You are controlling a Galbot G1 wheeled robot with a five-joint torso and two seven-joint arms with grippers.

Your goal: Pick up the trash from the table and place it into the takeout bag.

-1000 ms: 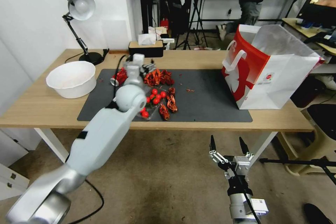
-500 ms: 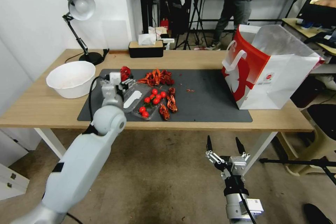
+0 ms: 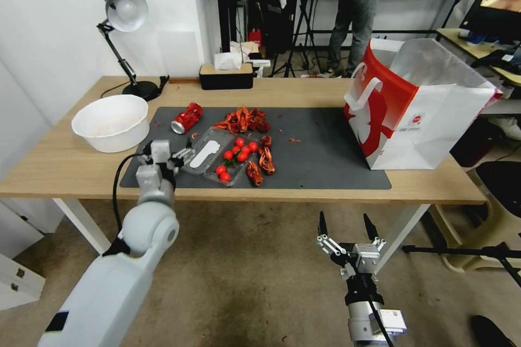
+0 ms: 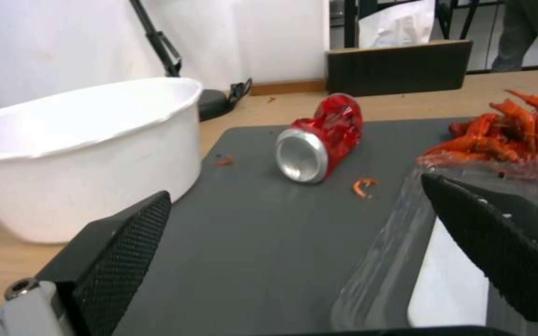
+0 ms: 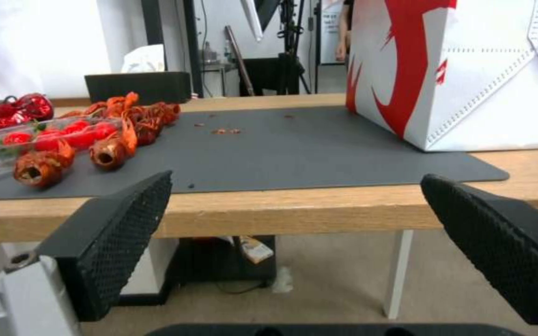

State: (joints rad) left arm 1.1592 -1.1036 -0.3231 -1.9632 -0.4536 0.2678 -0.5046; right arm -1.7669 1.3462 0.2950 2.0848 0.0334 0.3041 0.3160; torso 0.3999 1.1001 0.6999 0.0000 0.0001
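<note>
A crushed red can lies on its side at the back left of the dark mat, its silver end facing my left gripper. My left gripper hovers open and empty over the mat's front left, a short way short of the can. Its one finger overlaps a clear plastic box lid with a flat white label. The white and red takeout bag stands open at the table's right end. My right gripper is held open in front of the table's front edge.
A large white bowl sits left of the mat, close to the left gripper. Crayfish shells and cherry tomatoes lie mid-mat. A desk lamp and a black tissue box stand along the back edge.
The left arm has drawn back from the shells and can toward the table's front left, uncovering the can and the clear lid. The right gripper has shifted slightly.
</note>
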